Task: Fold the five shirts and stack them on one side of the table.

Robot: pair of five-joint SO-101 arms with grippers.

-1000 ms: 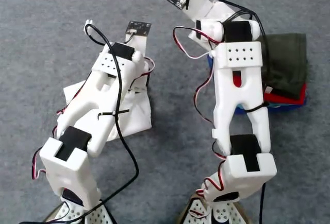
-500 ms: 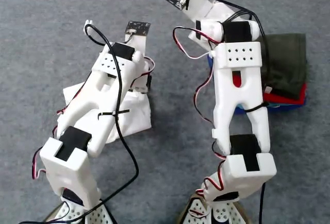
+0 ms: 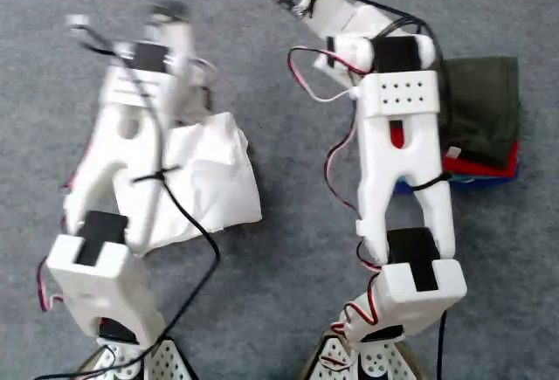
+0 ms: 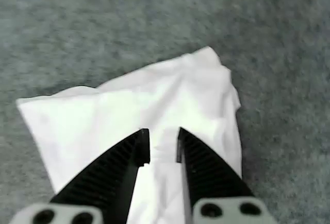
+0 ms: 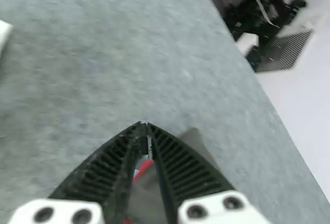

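Hovering over the rumpled white shirt on the grey worktop, the left pincer holds its jaws narrowly apart, while the right pincer is closed tip to tip and the stack of folded shirts lies beside the right arm.

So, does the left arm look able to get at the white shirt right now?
Probably yes. The left claw hangs right over the white shirt, jaws slightly apart, with nothing between claw and cloth. The stack of folded shirts lies well off to the side, out of the way.
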